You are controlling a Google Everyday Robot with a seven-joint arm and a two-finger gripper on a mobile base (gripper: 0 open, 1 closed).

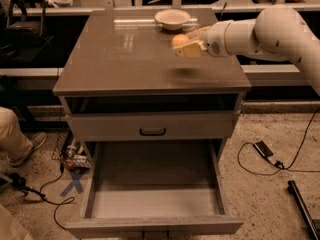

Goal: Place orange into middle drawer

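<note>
The orange (179,39) is a small round orange-yellow fruit held in my gripper (185,45), which is shut on it. The gripper hangs in the air above the right part of the brown cabinet top (125,54), with a shadow on the top below it. My white arm (260,31) reaches in from the right. The middle drawer (152,204) is pulled wide open below, with a plain grey floor and low side walls, and nothing lies in it.
A shallow white bowl (172,18) stands at the back of the cabinet top, just behind the orange. The upper drawer (152,127) with a black handle is shut. A person's leg (12,134) is at the left. Cables (280,164) lie on the floor.
</note>
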